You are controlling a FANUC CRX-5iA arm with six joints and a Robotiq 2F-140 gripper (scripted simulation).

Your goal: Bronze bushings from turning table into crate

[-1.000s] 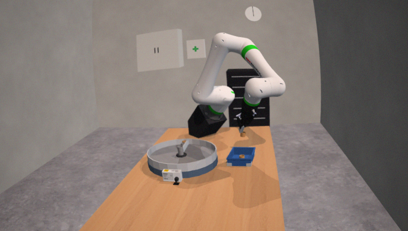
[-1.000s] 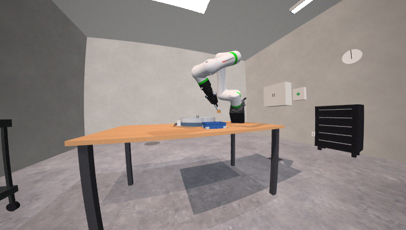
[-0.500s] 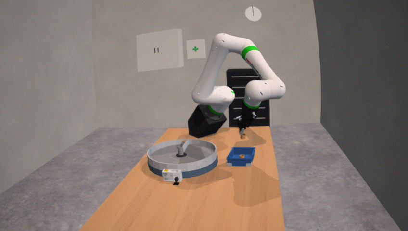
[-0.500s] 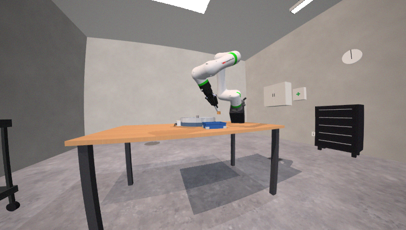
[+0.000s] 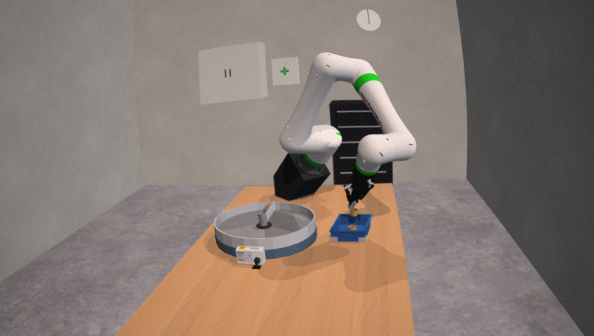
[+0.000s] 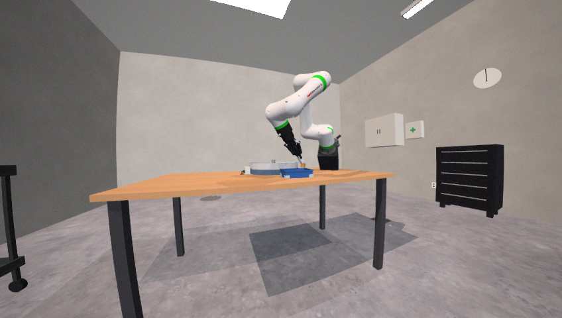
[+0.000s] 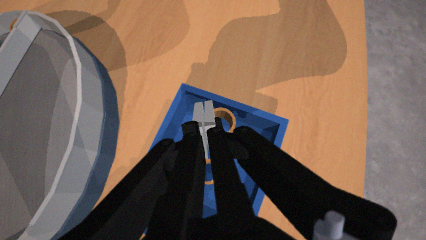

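One bronze bushing pinched above the blue crate

The bronze bushing (image 5: 354, 212) (image 6: 303, 165) (image 7: 233, 119) hangs at the fingertips of the Robotiq gripper (image 5: 351, 206) (image 6: 301, 161) (image 7: 205, 113), whose jaws stand narrow, nipped together on its thin wall. Below is the blue crate (image 5: 349, 236) (image 6: 295, 173) (image 7: 284, 131), with a second bronze bushing (image 5: 351, 227) (image 7: 209, 182) inside. I see the white FANUC arm (image 5: 306, 103) (image 6: 289, 106) reaching down over it, the gripper tilted. Beside the crate, apart from it, stands the round turning table (image 5: 266, 242) (image 6: 272, 171) (image 7: 90, 100). A third bushing (image 5: 267, 206) (image 7: 12, 24), bronze-coloured, shows by its slanting bar (image 5: 270, 211) (image 7: 20, 42), partly hidden. Just beside the turning table's near side, a small white box (image 5: 250, 255) (image 6: 247, 169) sits on the wooden table (image 5: 291, 304) (image 6: 197, 187) (image 7: 150, 50).

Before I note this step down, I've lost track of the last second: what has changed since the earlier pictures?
The gripper has come down toward the crate, lowering the bronze bushing at its fingertips. Nothing was newly gripped or let go. The crate, the other bushing in it and the turning table look unmoved.
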